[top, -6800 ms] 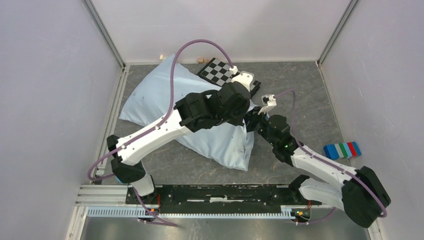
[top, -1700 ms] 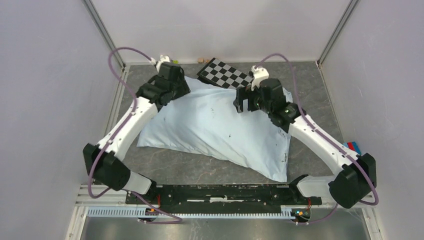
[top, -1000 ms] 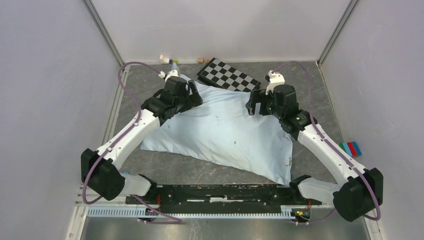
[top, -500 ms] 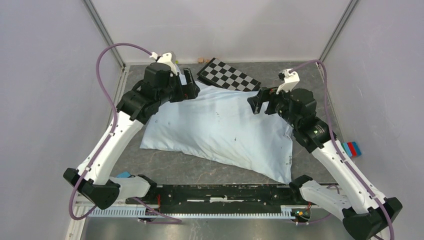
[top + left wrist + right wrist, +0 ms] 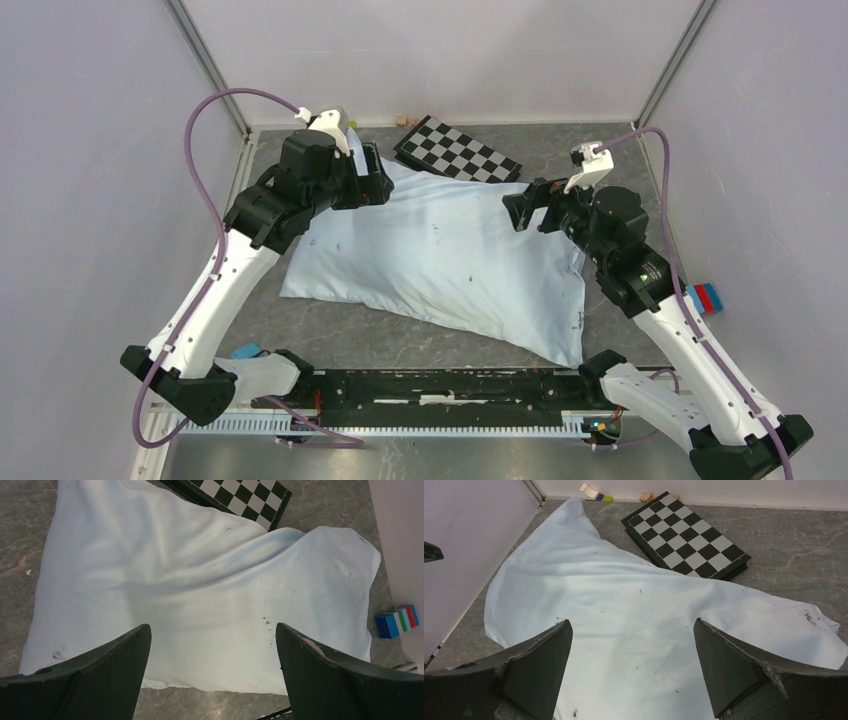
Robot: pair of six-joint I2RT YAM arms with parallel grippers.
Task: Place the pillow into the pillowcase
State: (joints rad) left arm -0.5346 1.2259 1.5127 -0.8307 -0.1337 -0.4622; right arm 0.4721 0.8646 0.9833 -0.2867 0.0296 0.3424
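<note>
The pillowcase (image 5: 440, 260) lies spread and wrinkled on the table (image 5: 620, 160), its far edge touching the checkerboard (image 5: 455, 150). The left gripper (image 5: 212, 630) hangs above its far left corner, jaws wide apart, holding nothing. The right gripper (image 5: 633, 625) hangs above its far right edge, likewise spread wide and empty.
</note>
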